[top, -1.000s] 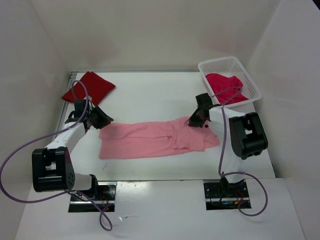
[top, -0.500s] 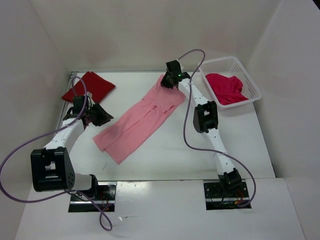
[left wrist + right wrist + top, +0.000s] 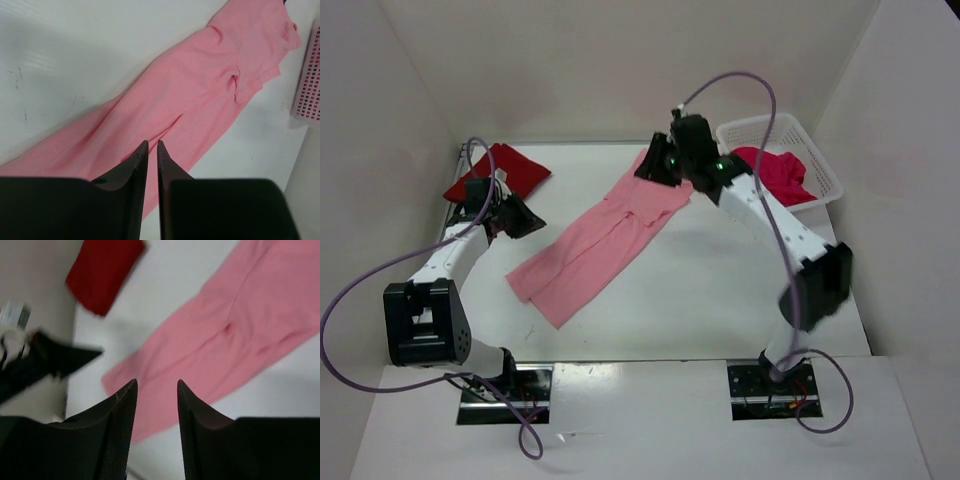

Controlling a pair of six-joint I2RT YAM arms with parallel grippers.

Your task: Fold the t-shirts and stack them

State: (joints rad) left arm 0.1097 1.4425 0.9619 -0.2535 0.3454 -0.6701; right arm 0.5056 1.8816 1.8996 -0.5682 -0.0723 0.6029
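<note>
Since half a second earlier, found left end effector (image 3: 516, 218) nudged toward the back wall and narrowed, and right end effector (image 3: 656, 166) lifted off the cloth and spread.

Saw folded dark red cloth t-shirt (image 3: 500, 172) at the far left corner of the white desk (image 3: 720, 285). Noted left end effector nearly pressed together, a thin slit only, pinching nothing, near the left flank of the long, half-folded light pink cloth t-shirt (image 3: 600, 240). Saw that shirt laid diagonally across mid-desk. Noted right end effector spread and empty above that shirt's far end. Saw crumpled magenta-crimson t-shirt (image 3: 775, 175) inside white plastic lattice basket (image 3: 760, 123) at far right.

Judged step in hand: folding the pink strip end to end. Best done by reopening left, pinching one near corner in each end effector, and carrying both to the far hem with edges aligned.
</note>
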